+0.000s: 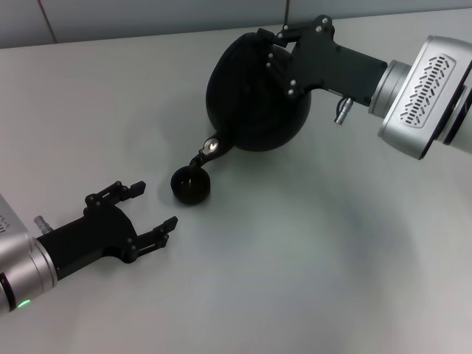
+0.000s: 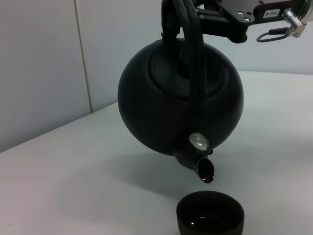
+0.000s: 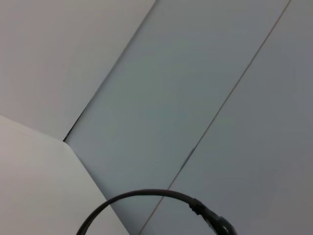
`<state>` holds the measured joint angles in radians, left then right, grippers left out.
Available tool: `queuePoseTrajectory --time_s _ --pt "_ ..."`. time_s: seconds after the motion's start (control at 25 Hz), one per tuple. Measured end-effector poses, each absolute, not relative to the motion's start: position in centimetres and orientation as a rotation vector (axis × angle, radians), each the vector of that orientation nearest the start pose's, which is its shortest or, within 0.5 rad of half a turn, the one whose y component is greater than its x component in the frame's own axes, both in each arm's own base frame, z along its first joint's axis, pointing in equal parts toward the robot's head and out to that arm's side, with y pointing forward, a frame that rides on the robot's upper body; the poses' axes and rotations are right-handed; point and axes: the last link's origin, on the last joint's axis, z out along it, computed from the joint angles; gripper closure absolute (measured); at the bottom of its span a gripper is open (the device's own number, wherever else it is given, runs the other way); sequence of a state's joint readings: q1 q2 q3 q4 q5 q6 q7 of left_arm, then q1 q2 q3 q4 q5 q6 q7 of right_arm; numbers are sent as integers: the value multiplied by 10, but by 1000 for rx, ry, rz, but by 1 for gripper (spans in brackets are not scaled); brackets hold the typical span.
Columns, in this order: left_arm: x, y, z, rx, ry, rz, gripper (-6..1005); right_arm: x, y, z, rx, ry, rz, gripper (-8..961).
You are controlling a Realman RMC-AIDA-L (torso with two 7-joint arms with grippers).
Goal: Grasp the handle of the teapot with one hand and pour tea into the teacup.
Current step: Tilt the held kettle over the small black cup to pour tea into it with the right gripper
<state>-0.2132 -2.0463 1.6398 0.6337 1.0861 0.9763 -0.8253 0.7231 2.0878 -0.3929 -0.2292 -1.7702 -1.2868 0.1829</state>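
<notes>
The large matte-black teapot point(image 1: 254, 96) hangs tilted in the air, its short spout point(image 1: 209, 150) pointing down just above the teacup point(image 1: 190, 185). My right gripper point(image 1: 276, 55) is shut on the arched black handle point(image 2: 188, 49) at the pot's top. The left wrist view shows the pot point(image 2: 181, 103) with its spout point(image 2: 203, 169) right over the small black cup point(image 2: 210, 213), which stands on the table. My left gripper point(image 1: 151, 206) is open and empty, resting low to the left of the cup, a short gap away.
The pale grey table point(image 1: 310, 265) runs to a wall point(image 1: 147, 18) of light panels at the back. A black cable loop point(image 3: 146, 200) shows in the right wrist view against the wall panels.
</notes>
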Motion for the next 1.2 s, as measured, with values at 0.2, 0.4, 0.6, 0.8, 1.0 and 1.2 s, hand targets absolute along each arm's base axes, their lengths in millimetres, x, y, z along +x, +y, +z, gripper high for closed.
queuePoseTrajectory --time_s 0.2,0.4,0.6,0.8,1.0,1.2 --pt "-299 279 -76 -2533 -354 -500 198 231 386 -30 -2204 -353 577 864" --pt "-300 278 -77 -2547 -347 -486 198 231 386 -30 -2204 -353 578 864" --pt "-299 278 -77 -2552 -340 -477 198 229 386 -30 -2203 -356 581 865" --pt "-299 279 -77 -2545 -344 -478 198 229 386 -31 -2207 -346 588 865" --pt "-300 280 -75 -2529 -349 -481 198 232 387 -30 -2242 -190 642 866" --pt "-299 280 -74 -2526 -346 -483 198 240 385 -24 -2255 -14 704 866"
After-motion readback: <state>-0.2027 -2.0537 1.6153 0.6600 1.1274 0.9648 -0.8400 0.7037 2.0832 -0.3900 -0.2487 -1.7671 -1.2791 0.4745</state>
